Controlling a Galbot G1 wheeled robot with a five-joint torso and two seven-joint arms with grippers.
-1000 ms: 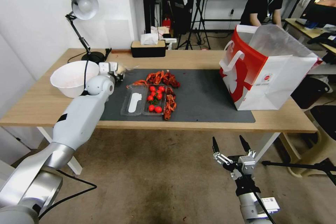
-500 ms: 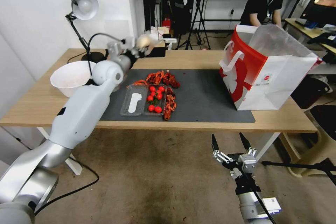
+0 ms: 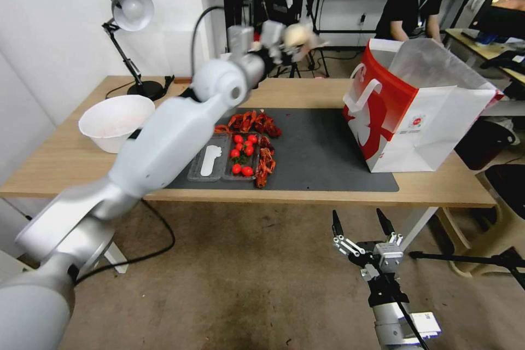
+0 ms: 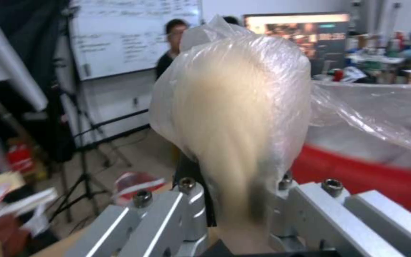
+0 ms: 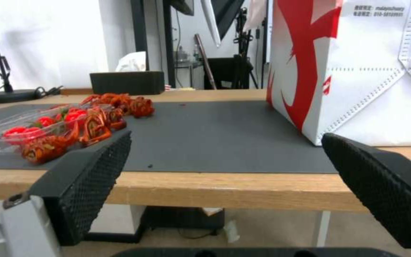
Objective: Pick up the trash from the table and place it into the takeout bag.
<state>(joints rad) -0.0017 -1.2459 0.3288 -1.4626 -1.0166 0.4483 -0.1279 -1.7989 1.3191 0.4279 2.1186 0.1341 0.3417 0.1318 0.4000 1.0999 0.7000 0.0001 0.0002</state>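
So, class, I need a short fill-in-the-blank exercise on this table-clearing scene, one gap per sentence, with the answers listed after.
1. The left pincer is shut on a bagged beige ____, held in the air.
2. The takeout bag stands on the table and is white and ____.
3. The right pincer is held in front of the table edge with its fingers ____.
4. The small tomatoes lie in a clear tray on the dark grey ____.

Answers: bun; red; open; mat

A white and silver left arm (image 3: 164,147) trailed by a black cable is seen; black textured pads (image 5: 96,171) are fitted to the right gripper (image 3: 361,224).
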